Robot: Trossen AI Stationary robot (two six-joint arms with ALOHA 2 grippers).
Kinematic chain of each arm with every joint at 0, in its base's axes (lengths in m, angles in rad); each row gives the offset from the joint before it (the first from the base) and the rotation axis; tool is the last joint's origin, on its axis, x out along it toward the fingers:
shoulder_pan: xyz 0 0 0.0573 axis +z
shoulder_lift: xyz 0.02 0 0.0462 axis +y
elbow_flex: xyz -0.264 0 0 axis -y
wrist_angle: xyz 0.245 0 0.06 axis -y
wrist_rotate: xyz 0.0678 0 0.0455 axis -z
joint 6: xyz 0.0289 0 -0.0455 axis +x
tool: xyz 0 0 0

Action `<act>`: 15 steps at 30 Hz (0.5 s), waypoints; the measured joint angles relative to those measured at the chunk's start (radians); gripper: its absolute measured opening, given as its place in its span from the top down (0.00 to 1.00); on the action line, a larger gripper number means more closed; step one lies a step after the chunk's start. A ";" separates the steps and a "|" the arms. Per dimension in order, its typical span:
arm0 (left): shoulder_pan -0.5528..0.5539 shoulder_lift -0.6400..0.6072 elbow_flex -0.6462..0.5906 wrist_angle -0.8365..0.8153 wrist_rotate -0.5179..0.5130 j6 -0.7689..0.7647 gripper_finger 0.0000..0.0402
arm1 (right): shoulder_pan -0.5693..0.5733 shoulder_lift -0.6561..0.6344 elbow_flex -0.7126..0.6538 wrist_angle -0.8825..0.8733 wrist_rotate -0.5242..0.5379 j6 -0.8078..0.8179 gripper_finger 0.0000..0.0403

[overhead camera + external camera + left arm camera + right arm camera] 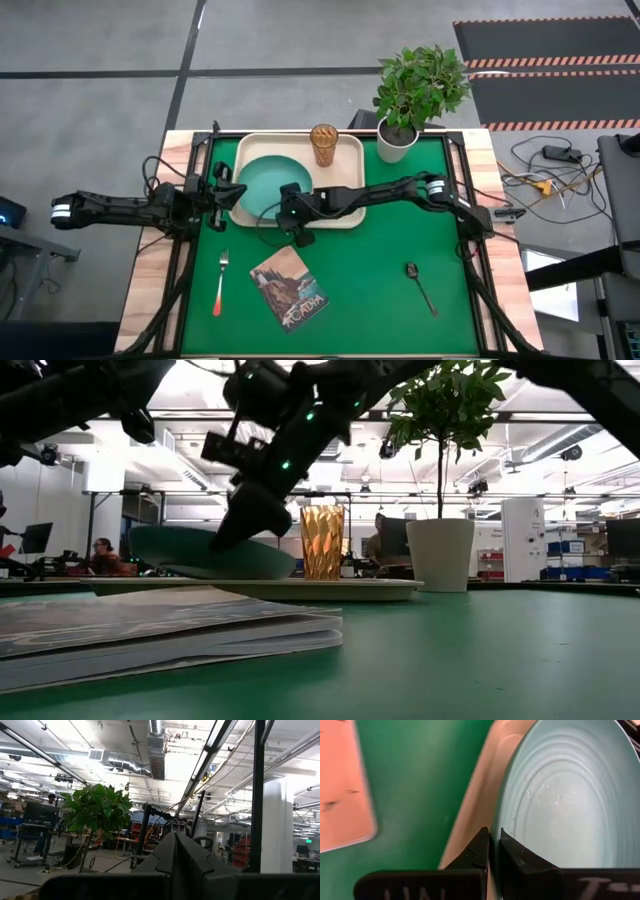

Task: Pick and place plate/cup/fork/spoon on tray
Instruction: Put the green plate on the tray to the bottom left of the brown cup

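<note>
The teal plate [262,182] is over the left half of the cream tray [345,205]; in the low view it [200,555] sits tilted just above the tray [330,589]. My right gripper [293,222] is shut on the plate's near rim. The amber ribbed cup [323,145] stands upright on the tray's far side. The orange-handled fork [220,283] and the dark spoon [420,285] lie flat on the green mat. My left gripper [228,190] is shut and empty beside the tray's left edge, its fingers [175,860] pointing level. My right gripper pinches the plate's rim [496,827] between its two fingers, one on the upper face and one under it, at the side nearest the table's near edge. The fingers slant down from above. The plate is tilted; I cannot tell whether its low side touches the tray.
A white pot with a green plant [397,140] stands at the mat's far right, beside the tray. A picture book [288,288] lies on the mat between fork and spoon. The green mat [380,320] is bare at the near right but for the spoon.
</note>
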 joint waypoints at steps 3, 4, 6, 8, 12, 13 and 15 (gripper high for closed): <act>0.000 -0.001 0.000 0.000 0.001 0.000 1.00 | -0.014 0.045 0.056 -0.002 0.000 0.002 0.98; 0.000 0.000 0.000 0.000 0.001 0.000 1.00 | -0.018 0.061 0.078 -0.005 0.001 0.004 0.98; 0.000 0.002 0.000 0.000 0.001 0.000 1.00 | -0.026 0.089 0.121 -0.025 0.001 0.014 0.98; 0.000 0.002 0.000 -0.001 0.001 0.000 1.00 | -0.034 0.116 0.165 -0.055 0.001 0.029 0.98; 0.000 0.002 0.000 -0.001 0.000 0.000 1.00 | -0.049 0.159 0.216 -0.098 0.002 0.031 0.97; 0.000 0.002 0.000 -0.001 0.000 0.000 1.00 | -0.052 0.167 0.221 -0.104 0.002 0.035 0.96; 0.000 0.002 0.000 -0.001 0.000 0.000 1.00 | -0.059 0.176 0.223 -0.111 0.002 0.046 0.93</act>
